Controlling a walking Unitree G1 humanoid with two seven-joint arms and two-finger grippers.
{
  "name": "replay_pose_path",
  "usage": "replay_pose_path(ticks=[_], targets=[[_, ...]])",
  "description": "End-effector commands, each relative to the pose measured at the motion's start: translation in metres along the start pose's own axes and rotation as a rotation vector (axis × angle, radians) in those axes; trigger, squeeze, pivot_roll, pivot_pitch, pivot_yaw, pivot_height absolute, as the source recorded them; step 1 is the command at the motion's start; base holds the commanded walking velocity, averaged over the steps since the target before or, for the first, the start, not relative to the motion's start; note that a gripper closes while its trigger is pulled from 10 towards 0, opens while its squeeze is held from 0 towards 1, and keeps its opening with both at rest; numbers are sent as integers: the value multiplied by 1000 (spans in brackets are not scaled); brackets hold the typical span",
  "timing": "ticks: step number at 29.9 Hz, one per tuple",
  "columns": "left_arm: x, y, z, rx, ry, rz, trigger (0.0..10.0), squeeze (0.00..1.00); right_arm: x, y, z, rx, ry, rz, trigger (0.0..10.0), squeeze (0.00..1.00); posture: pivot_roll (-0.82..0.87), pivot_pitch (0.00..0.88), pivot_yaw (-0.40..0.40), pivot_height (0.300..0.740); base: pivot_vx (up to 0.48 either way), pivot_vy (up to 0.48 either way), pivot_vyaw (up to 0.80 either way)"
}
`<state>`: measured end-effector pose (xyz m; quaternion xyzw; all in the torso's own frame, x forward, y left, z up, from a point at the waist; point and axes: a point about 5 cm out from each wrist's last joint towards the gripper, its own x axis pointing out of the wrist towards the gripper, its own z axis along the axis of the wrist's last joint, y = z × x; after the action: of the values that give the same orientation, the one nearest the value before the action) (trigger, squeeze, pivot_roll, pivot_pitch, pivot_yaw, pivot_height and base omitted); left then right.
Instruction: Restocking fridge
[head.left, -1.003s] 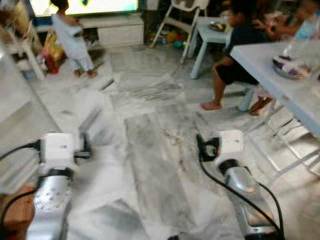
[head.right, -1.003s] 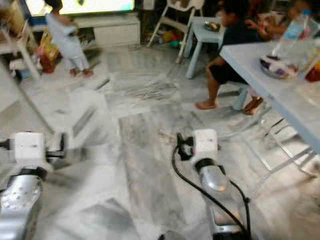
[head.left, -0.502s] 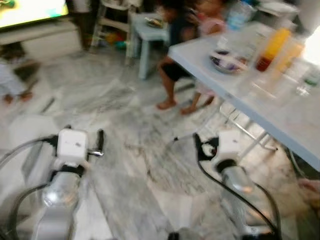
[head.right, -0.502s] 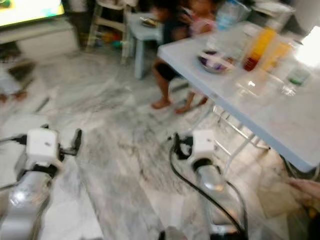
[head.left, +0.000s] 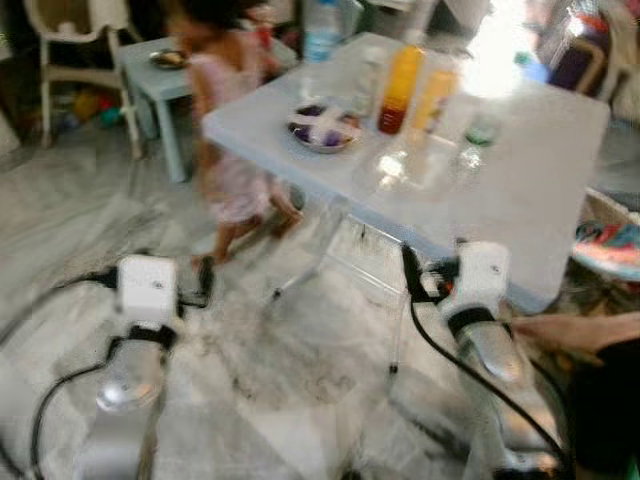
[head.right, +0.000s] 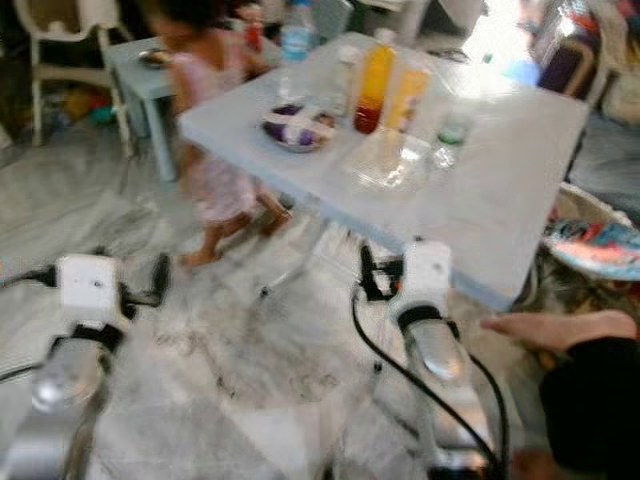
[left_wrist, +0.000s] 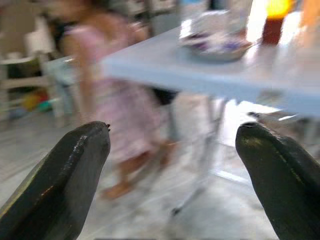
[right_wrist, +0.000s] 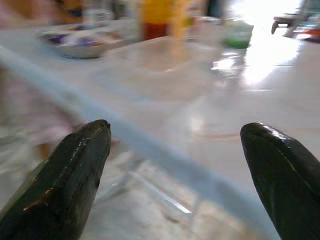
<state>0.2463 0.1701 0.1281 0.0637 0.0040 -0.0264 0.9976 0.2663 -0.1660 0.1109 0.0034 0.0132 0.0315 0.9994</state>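
Worktop ahead, arms held out low before it

The worktop stands ahead and to the robot's right. On it, toward its far left part, sits a bowl; just right of the bowl stand two bottles, with a clear bottle further right. A person stands on the floor at the worktop's left edge, and a small table is behind them. The left gripper is left of the worktop, over the floor; the right gripper is at its near edge.
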Motion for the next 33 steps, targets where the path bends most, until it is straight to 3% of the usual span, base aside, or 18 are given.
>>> replay_pose_path(ticks=[1, 14, 23, 33], targets=[[-1, 10, -1, 10, 5, 29, 10000, 0, 2, 12, 12, 11, -52, 50, 10000, 0, 45, 70, -49, 740, 446, 0, 0], [1, 8, 0, -28, 0, 23, 10000, 0, 1, 12, 12, 13, -42, 54, 10000, 0, 42, 70, -47, 740, 301, 365, -161], [2, 3, 0, -29, -1, -1, 10000, 0, 1, 14, 12, 48, -33, 56, 10000, 0, 41, 71, -47, 740, 247, 412, -800], [2, -2, 2, -3, -21, -29, 10000, 0, 2, 15, 11, 42, -29, 58, 10000, 0, 43, 73, -47, 740, 294, 375, 0]])
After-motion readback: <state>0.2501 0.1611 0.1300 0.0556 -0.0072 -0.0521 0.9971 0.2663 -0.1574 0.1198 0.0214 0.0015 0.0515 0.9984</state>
